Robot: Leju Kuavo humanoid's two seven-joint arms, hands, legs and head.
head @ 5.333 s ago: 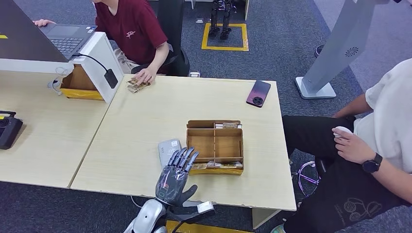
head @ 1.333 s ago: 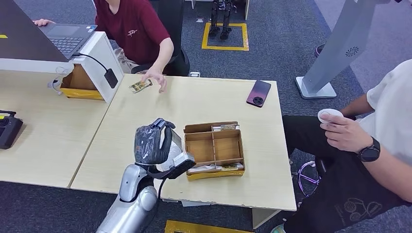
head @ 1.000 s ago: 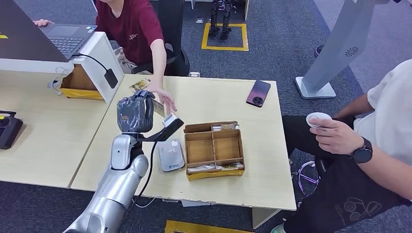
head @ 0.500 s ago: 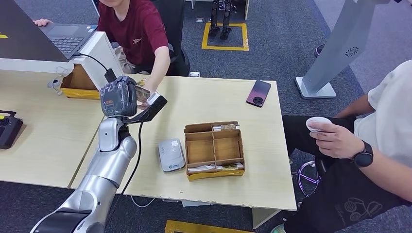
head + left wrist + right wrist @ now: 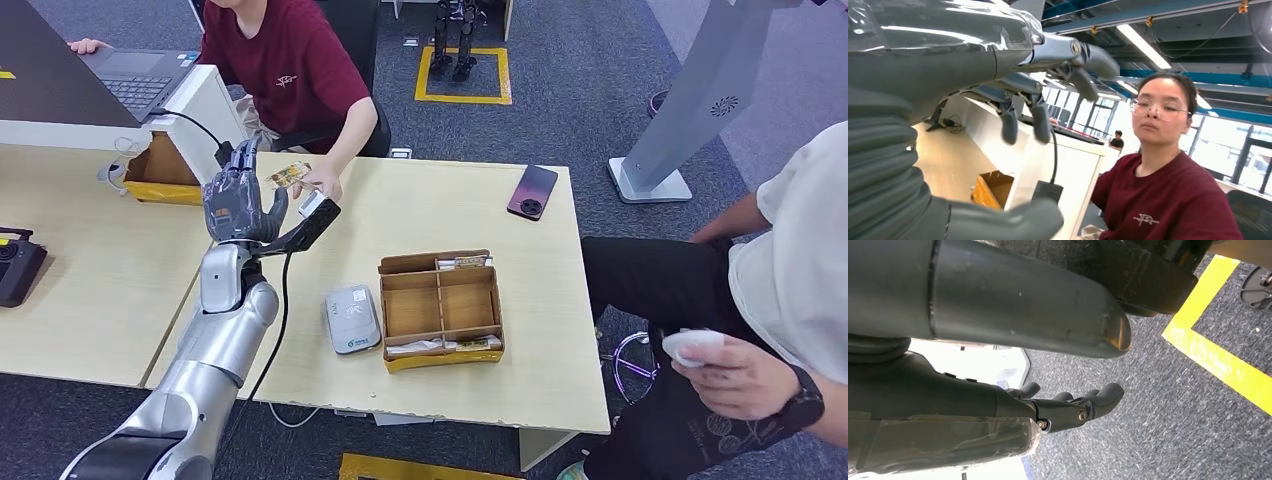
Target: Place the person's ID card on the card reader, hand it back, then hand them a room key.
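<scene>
My left hand [image 5: 238,205] is raised above the table's far left corner, fingers spread and holding nothing; the left wrist view shows the same hand [image 5: 973,65] empty before a person in a maroon shirt [image 5: 1168,200]. That person's hand [image 5: 322,182] holds the room key [image 5: 288,176] just beyond my fingers. The grey card reader [image 5: 351,318] lies flat near the front edge. Beside it stands a wooden divided box [image 5: 440,258] with cards [image 5: 440,346] in its front slot. My right hand [image 5: 1068,407] hangs over the carpet, fingers loosely out, empty.
A dark red phone [image 5: 531,192] lies at the table's far right. A white stand [image 5: 205,125] with a laptop [image 5: 140,78] sits at the left. A second person [image 5: 780,300] sits close on the right. A black controller [image 5: 15,262] rests on the left table.
My left arm carried the card from the divided box up to the person across the table. The fingers have now spread and the person holds the card.
</scene>
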